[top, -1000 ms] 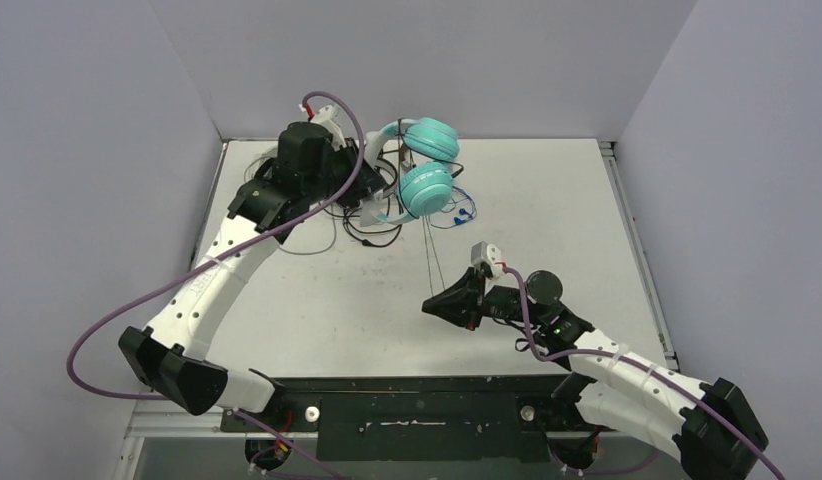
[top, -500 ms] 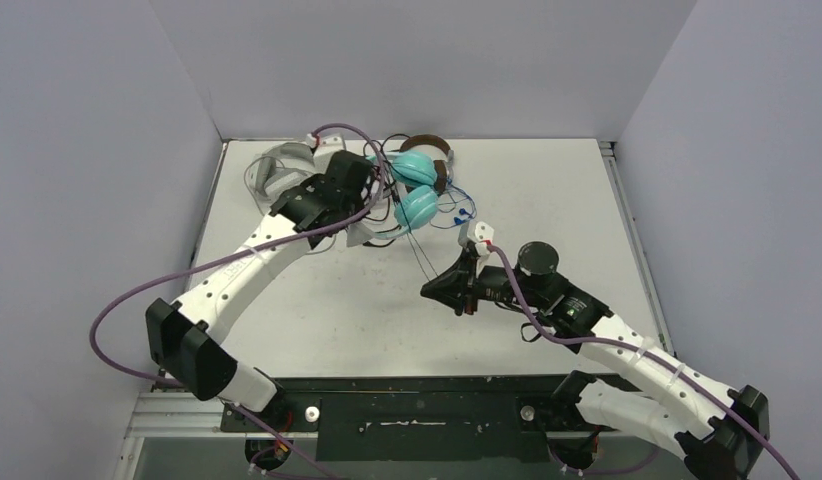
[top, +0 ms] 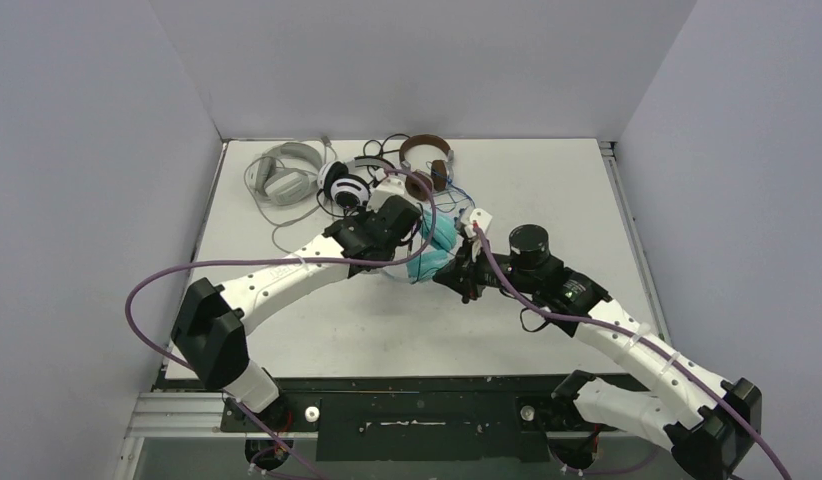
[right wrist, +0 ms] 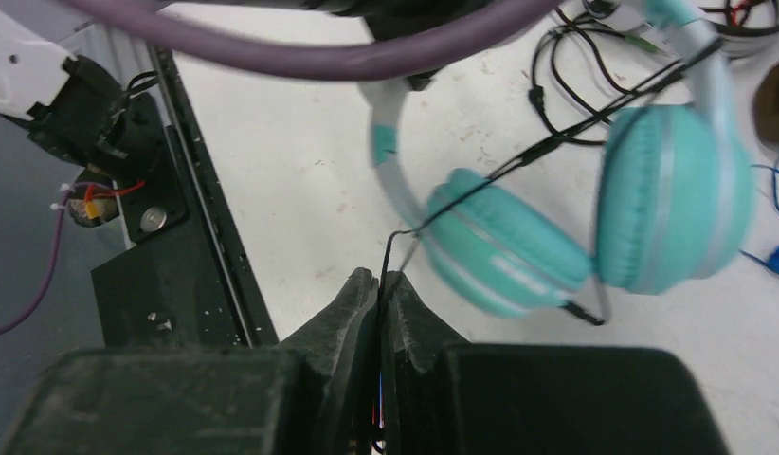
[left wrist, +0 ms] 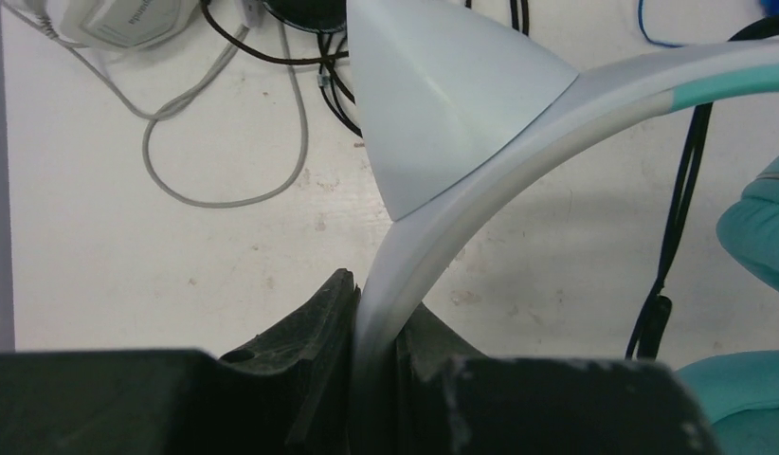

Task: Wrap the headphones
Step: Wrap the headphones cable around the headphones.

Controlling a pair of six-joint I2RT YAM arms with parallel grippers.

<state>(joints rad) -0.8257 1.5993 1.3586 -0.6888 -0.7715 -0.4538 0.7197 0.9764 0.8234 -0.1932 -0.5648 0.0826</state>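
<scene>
Plain walls (top: 107, 150) close in the worktop (top: 587, 190) on the left, the far side and the right. Its open surface lies over the right half and along the near edge, where the arm bases are bolted. Four headsets are in view. Three lie bunched at the far edge: the pale grey headset (top: 277, 175) nearest the left wall, the black-and-white headset (top: 342, 185) just beside it, and the brown headset (top: 427, 160) further right, with loose cables tangled between them. The fourth, the teal headset (top: 442, 235), is held up above the middle of the worktop between the two arms. The left pincer (left wrist: 371, 313) is clamped on its white band (left wrist: 443, 223), which arches up and away from the fingers with its shadow falling on the surface below. The right pincer (right wrist: 379, 284), just beside the teal ear cups, has its fingers pressed together on a thin black cable (right wrist: 518, 156) that runs taut across the cups towards the far tangle.
</scene>
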